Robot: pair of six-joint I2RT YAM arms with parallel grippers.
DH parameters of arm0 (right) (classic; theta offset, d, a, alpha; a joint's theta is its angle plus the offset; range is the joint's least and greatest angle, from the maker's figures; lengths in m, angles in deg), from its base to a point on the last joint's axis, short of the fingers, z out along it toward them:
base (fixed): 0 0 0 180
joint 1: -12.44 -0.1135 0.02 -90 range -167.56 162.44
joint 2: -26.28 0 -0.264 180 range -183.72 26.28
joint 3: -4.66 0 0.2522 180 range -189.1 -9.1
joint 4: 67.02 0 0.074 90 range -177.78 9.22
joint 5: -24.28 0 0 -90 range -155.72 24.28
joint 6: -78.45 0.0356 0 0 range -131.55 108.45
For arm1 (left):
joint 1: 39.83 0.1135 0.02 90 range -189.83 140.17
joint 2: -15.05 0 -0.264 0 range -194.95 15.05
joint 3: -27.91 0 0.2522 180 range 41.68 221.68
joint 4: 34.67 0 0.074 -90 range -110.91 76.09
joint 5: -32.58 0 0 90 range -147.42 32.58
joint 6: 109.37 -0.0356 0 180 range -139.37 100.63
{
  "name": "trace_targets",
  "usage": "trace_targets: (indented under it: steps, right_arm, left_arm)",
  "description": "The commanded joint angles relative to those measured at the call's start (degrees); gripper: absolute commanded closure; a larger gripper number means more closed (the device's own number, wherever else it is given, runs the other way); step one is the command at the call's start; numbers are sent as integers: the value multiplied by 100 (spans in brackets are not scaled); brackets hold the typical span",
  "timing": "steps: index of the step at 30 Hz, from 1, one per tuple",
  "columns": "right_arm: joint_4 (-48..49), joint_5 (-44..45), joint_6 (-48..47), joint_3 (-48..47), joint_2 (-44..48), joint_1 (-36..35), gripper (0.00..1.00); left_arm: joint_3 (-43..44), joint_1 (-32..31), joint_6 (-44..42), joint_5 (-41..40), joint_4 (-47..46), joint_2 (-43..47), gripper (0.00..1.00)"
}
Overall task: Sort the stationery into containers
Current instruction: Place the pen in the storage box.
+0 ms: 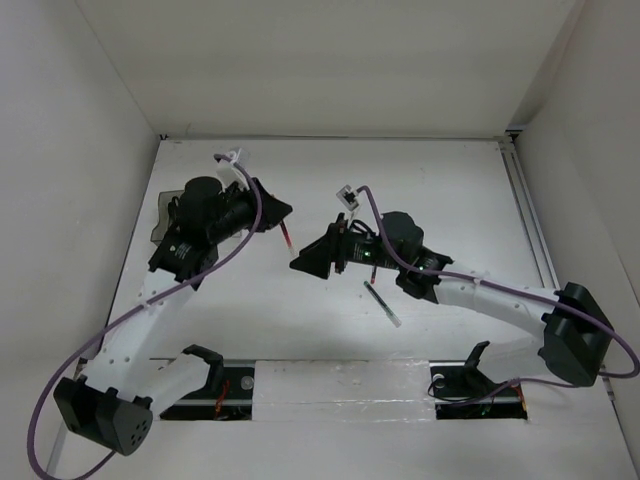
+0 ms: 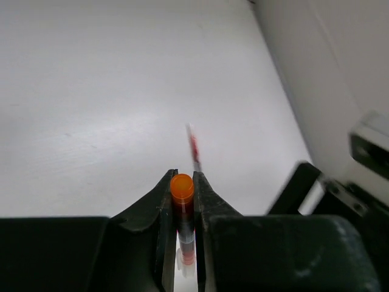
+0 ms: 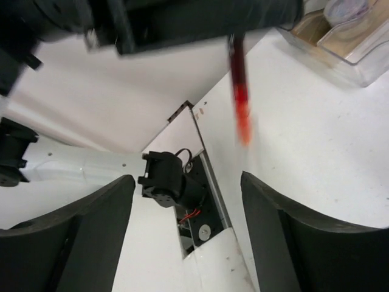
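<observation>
My left gripper point(image 1: 280, 213) is shut on a thin red pen point(image 2: 182, 188), whose orange end stands up between the jaws. From the right wrist, the pen point(image 3: 239, 91) looks blurred and sticks out of the left gripper. A second thin red pen point(image 2: 193, 146), blurred, shows beyond the left fingertips. My right gripper point(image 1: 300, 263) is open and empty point(image 3: 188, 201), close to the right of the left one. The black pen point(image 1: 381, 303) lies on the table below the right wrist. The smoky cup point(image 1: 163, 215) is half hidden behind the left arm. The clear tray point(image 3: 340, 42) holds a pale round thing. The scissors are out of view.
White walls close in the table at the left, back and right. A rail point(image 1: 527, 215) runs along the table's right edge. The arm bases and a taped strip point(image 1: 340, 385) lie along the near edge. The left arm's purple cable point(image 1: 120, 322) loops over the table's left side.
</observation>
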Motion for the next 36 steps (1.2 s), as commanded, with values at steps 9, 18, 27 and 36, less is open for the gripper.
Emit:
trace_targets:
  steps: [9,18,27,36]
  right_arm:
    - [-1179,1584,-419,352,979,13,22]
    - [-1804,1700,-524,862,2280,13,22]
    - [-2683,2182,-630,1108,3317,13,22]
    - [-2789,2236,-630,1108,3450,13,22]
  left_arm:
    - [1823,790,-1498,-3151,1549,-2116,100]
    - [3009,1653,-1805,-3000,1925,-3961,100]
    - [3142,1653,-1735,-3080,1531,-4508,100]
    - [3002,1653,-1621,-3317,1364,-4790,100]
